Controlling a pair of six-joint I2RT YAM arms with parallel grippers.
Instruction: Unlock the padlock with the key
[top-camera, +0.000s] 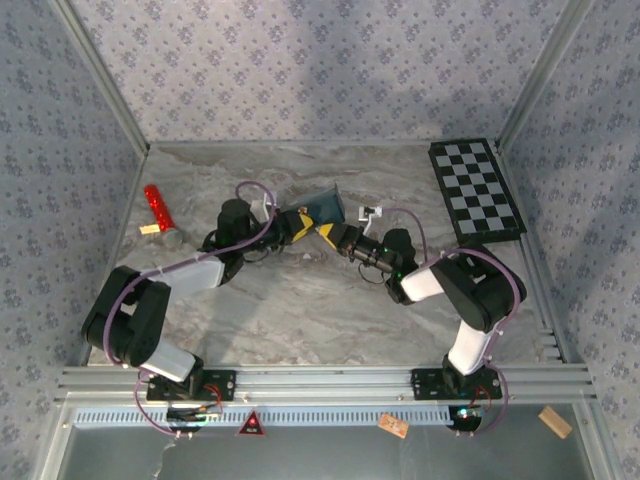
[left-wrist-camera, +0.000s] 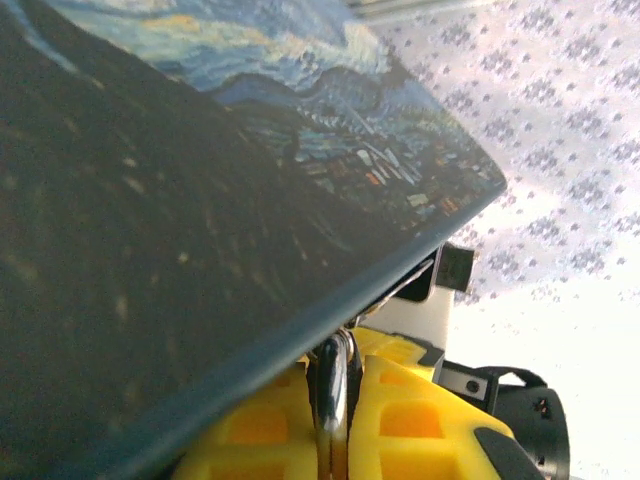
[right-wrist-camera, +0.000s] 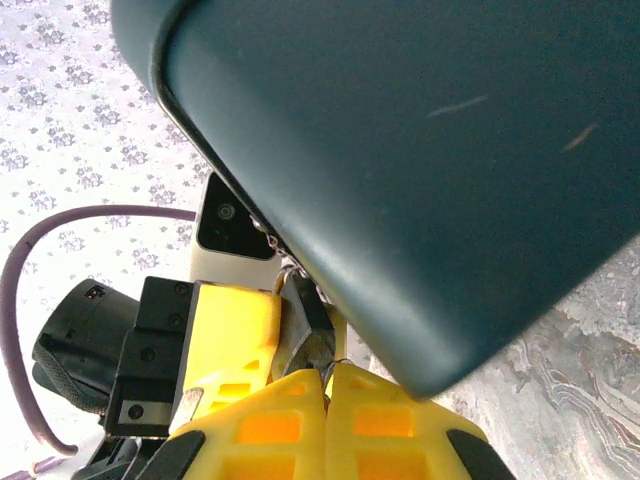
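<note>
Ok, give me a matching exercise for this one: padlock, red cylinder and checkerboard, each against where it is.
Things:
1. padlock
2. red cylinder
3. checkerboard

Places:
A. far right corner of the table
B. left side of the table
C. middle, between the left gripper and the right gripper

Pairs: 1-C, 2-B, 3-A

Shiny padlock shackle (left-wrist-camera: 337, 385) between yellow fingers (left-wrist-camera: 255, 425)
</note>
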